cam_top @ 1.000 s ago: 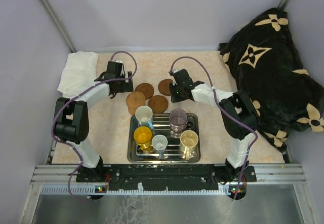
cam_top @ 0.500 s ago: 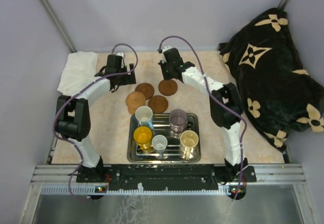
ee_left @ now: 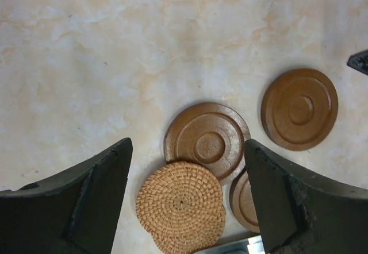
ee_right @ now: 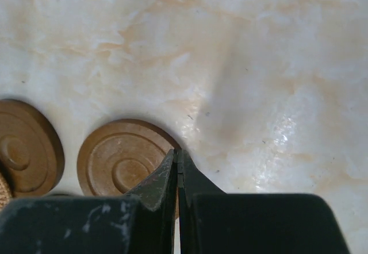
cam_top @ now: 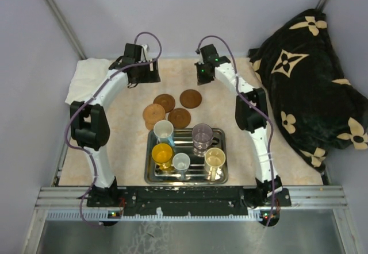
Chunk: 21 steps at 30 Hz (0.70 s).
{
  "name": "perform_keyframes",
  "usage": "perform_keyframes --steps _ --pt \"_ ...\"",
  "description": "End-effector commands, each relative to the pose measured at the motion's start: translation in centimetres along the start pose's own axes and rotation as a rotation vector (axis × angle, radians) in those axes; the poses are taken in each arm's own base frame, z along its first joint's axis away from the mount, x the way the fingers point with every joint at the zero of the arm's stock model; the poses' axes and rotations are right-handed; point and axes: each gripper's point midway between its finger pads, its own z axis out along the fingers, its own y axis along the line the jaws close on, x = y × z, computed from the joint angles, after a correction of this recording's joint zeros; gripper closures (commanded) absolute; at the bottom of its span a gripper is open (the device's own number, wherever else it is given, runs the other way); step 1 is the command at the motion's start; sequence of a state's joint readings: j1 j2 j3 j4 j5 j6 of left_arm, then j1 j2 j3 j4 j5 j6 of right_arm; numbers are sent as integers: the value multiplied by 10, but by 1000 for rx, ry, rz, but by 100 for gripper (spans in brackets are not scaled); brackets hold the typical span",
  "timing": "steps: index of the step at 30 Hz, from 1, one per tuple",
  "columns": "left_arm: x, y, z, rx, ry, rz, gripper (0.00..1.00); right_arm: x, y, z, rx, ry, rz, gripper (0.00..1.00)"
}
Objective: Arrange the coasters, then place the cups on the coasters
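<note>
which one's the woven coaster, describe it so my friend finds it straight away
Find the steel tray of mugs at the near centre of the overhead view. Just beyond its far edge, the woven coaster is the leftmost of a cluster. It and the one partly under it are pale coiled wicker; the smooth discs beside it are darker brown with raised rings.

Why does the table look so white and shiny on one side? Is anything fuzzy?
Right wrist view: light glares off the beige marbled tabletop, whitening the picture's right side; the shut black jaws look slightly soft. Left wrist view: even light, the round woven straw coasters look sharp. Top view: the rectangular steel tray gleams with reflections.
</note>
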<state>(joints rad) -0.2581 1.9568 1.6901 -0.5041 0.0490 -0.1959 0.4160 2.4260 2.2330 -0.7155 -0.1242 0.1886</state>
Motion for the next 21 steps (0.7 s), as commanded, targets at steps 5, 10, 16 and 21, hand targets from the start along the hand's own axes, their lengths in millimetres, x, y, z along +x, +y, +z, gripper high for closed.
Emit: perform_keyframes --steps 5,10,16,21 --pt "43 -31 -19 114 194 114 22 9 42 -39 -65 15 -11 100" --pt "74 -44 -22 179 293 88 32 16 50 -42 -63 21 -24 100" --pt "82 -58 -22 220 304 142 39 22 54 -33 -61 46 -33 100" --pt "95 -69 -23 276 359 105 31 42 39 -8 -48 133 8 100"
